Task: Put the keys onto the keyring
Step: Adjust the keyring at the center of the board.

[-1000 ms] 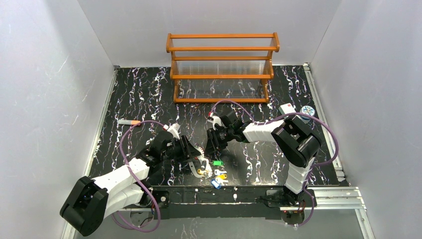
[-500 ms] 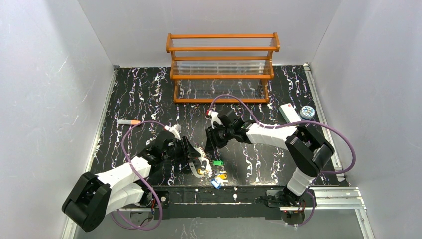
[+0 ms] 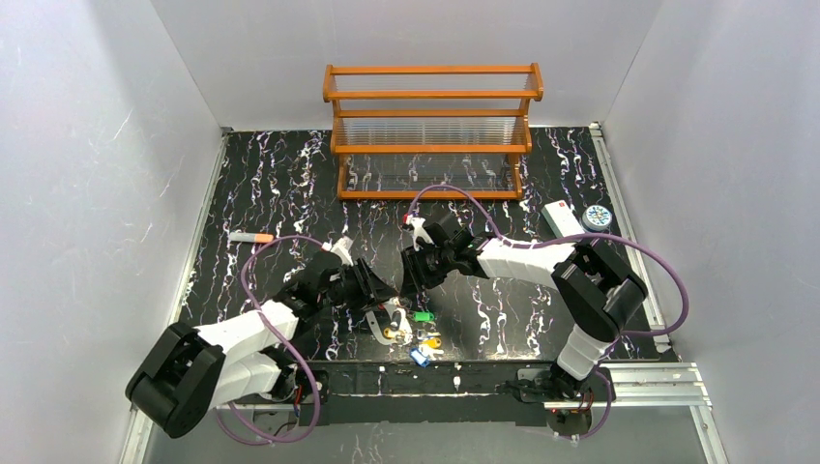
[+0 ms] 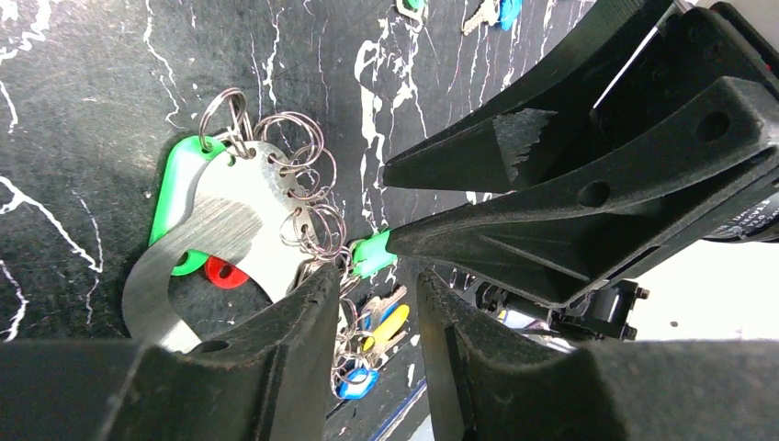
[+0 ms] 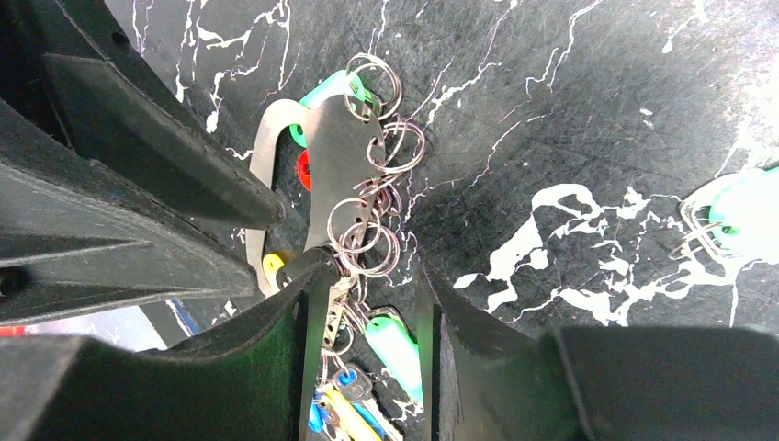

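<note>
The keyring (image 4: 243, 234) is a flat silver loop edged with small wire rings (image 4: 308, 207); it lies on the black mat at the near middle (image 3: 387, 324). A green tag (image 4: 179, 197) and a red one (image 4: 223, 273) lie under it. More keys trail off its end: green (image 5: 395, 344), yellow (image 4: 390, 326), blue (image 4: 354, 381). My left gripper (image 4: 375, 280) hovers open over the ring's end, its left finger (image 4: 276, 358) beside the wire rings. My right gripper (image 5: 372, 271) is open just opposite, tips almost meeting the left's (image 3: 396, 287). Neither holds anything.
A wooden rack (image 3: 432, 130) stands at the back. An orange-tipped grey stick (image 3: 249, 236) lies at the left, a white box (image 3: 561, 217) and a round tin (image 3: 598, 217) at the right. One loose green tag (image 5: 744, 207) lies apart on the mat.
My left gripper has slid up and right towards the right gripper, and its jaws have narrowed a little. The right arm's elbow swung outward; its gripper stayed over the keyring.
</note>
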### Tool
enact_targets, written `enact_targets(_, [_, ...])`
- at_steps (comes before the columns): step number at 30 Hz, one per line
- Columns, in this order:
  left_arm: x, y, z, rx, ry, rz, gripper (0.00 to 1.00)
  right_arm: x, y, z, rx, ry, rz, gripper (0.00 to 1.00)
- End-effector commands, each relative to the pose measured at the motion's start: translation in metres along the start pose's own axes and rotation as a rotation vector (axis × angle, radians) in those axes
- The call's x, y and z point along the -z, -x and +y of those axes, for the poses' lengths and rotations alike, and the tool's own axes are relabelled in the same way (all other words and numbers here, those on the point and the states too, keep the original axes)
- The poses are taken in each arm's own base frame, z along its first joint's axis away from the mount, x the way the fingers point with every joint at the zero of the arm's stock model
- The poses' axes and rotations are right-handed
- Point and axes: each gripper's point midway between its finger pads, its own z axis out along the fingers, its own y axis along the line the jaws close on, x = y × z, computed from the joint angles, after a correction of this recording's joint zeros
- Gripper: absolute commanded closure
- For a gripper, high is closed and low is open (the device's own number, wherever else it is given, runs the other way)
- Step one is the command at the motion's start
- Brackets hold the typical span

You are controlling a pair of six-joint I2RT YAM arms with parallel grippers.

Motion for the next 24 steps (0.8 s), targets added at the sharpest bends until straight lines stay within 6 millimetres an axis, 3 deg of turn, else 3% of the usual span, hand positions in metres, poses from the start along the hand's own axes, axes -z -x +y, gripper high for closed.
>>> enact_targets(1, [-0.004,-0.005,-0.001,0.050,-0.007,0.010,0.66,-0.001,0.005,0.004,-0.010,0.018,-0.007,0.52])
enact_targets(10, [-0.011,-0.012,0.008,0.061,0.045,0.015,0.57,0.002,0.008,0.002,-0.031,-0.001,-0.017,0.52])
enact_targets(24, [-0.027,-0.006,0.007,0.045,0.052,0.006,0.56,0.011,0.007,-0.014,-0.051,-0.087,-0.032,0.52])
